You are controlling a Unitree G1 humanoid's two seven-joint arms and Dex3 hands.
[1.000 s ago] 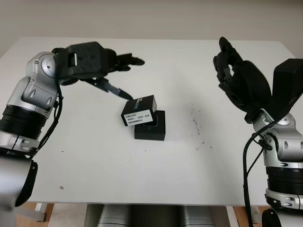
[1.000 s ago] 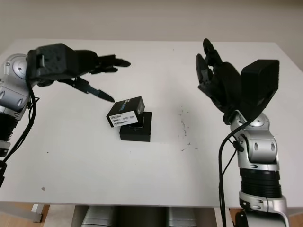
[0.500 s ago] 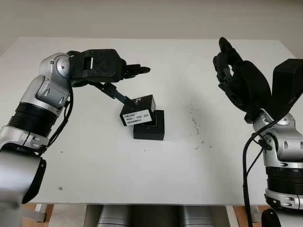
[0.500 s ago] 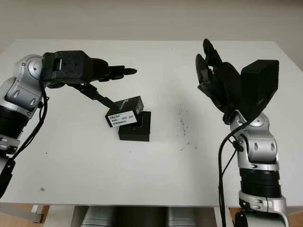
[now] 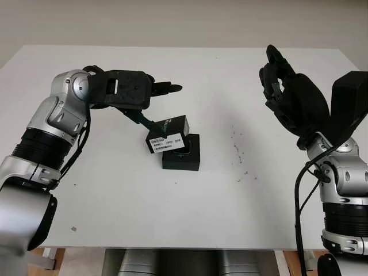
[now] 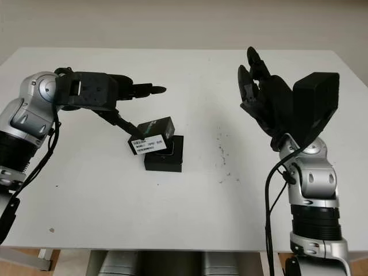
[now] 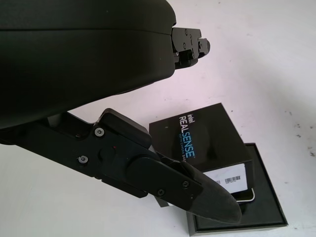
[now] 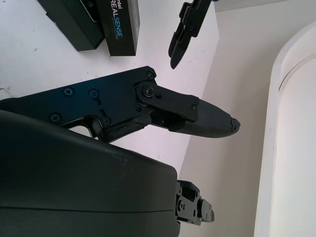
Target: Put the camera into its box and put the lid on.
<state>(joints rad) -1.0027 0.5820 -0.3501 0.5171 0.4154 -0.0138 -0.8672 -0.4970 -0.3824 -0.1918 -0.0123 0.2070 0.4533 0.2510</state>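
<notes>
2 black pieces sit mid-table: the open box point(image 5: 181, 153) with the lid point(image 5: 168, 134) tilted across its back-left edge. Left hand point(image 5: 150, 106) is just behind, fingers spread, 1 finger point(image 7: 197, 190) at the lid's side. Right hand point(image 5: 282, 86) is raised far right, open.

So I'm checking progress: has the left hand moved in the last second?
Yes. The left hand has come right, down toward the lid.
</notes>
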